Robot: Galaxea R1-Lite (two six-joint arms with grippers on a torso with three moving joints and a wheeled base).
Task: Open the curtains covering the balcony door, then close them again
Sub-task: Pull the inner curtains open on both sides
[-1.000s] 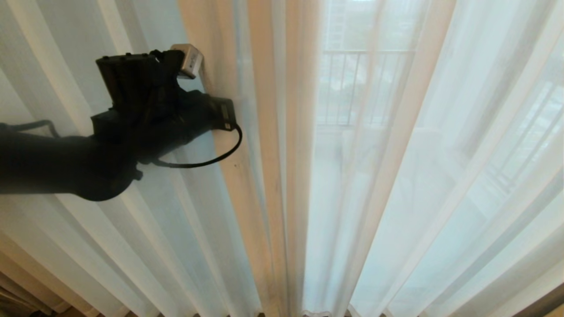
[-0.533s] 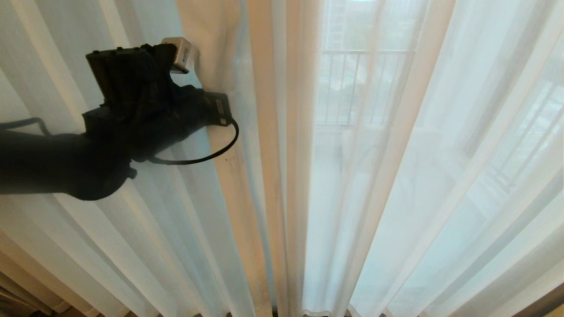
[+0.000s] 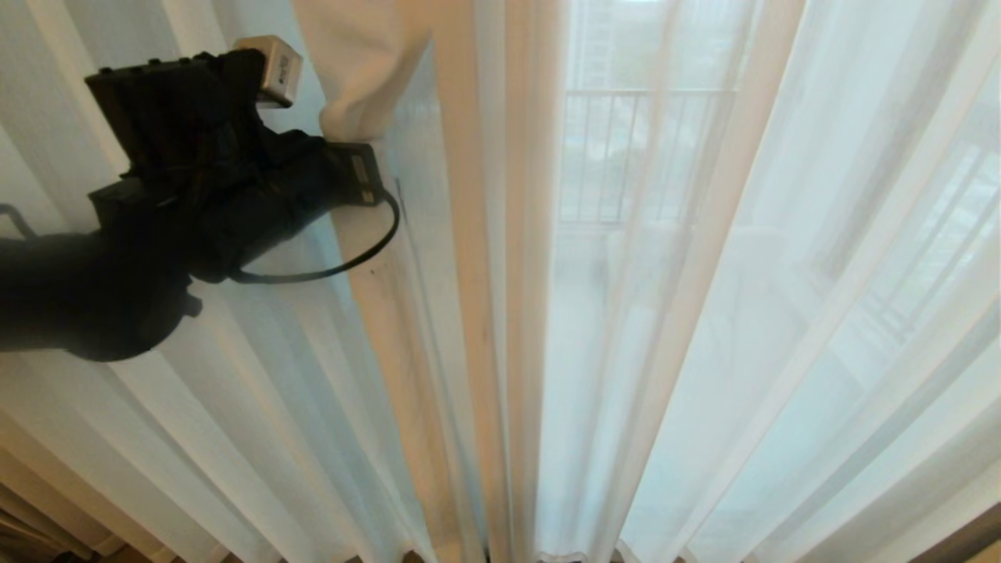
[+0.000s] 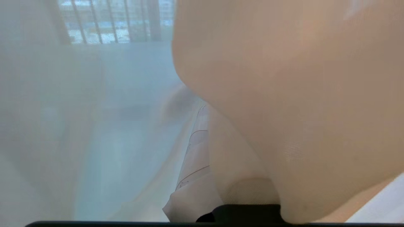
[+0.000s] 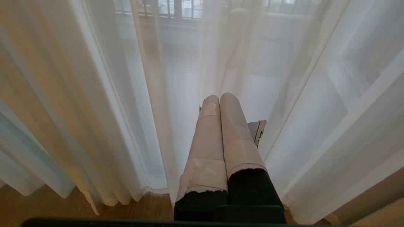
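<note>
Sheer white curtains (image 3: pixel 704 313) hang in long folds across the whole head view, and the balcony behind them is faintly visible. My left gripper (image 3: pixel 353 139) reaches in from the left, shut on the edge of a cream-toned fold (image 3: pixel 367 70) that bunches over its tip. In the left wrist view this fabric (image 4: pixel 284 94) drapes over the gripper, leaving one taped finger (image 4: pixel 197 148) showing. My right gripper (image 5: pixel 219 98) is shut on nothing, its taped fingers pressed together and pointing at the curtains' lower part (image 5: pixel 110 110).
A balcony railing (image 3: pixel 641 156) shows faintly through the fabric. Wooden floor (image 5: pixel 63 211) lies below the curtain hems. The left arm's black cable (image 3: pixel 344 262) loops in front of the cloth.
My left arm has moved left and slightly up in the head view. The held fold has come with it and now bulges over the gripper tip.
</note>
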